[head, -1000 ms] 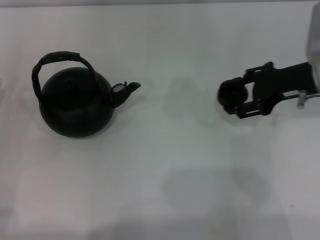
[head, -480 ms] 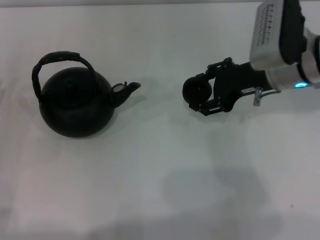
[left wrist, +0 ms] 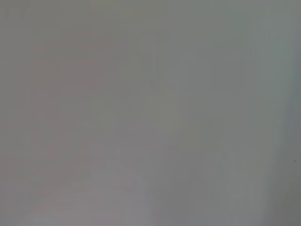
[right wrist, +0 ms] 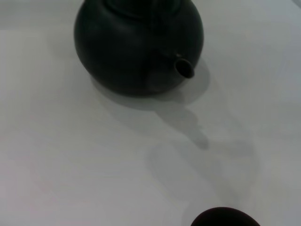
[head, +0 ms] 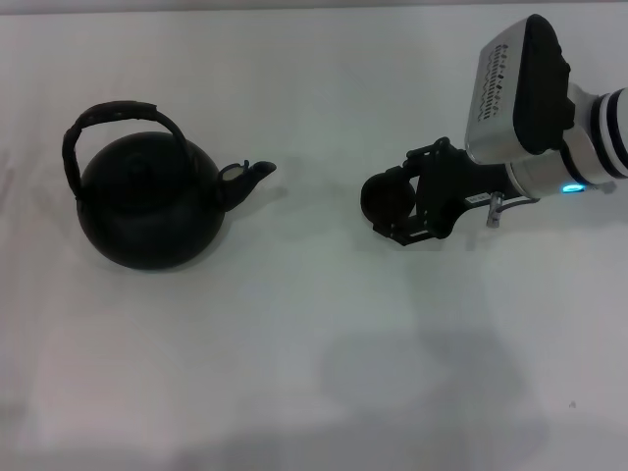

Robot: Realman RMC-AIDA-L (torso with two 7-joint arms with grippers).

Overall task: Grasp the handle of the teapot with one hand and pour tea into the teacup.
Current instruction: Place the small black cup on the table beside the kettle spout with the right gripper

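**Right hand holds the teacup, teapot well beyond it**

Your right hand (head: 397, 208) is closed on the teacup (head: 387, 196), its black fingers clamped on either side of the small round cup. You can see the cup's dark rim at the edge of the right wrist view (right wrist: 225, 216), right at the hand. Whether the cup rests on the white counter (head: 314, 353) or hangs just above it cannot be told.

Ahead of the hand lies a stretch of bare counter. Past that, well apart from the cup, stands the teapot (head: 149, 201), upright, its short spout (head: 247, 177) pointing back toward your hand. The handle (head: 110, 126) arches over the lid, untouched.

Your left hand does not show in any view; its wrist camera sees only plain grey.
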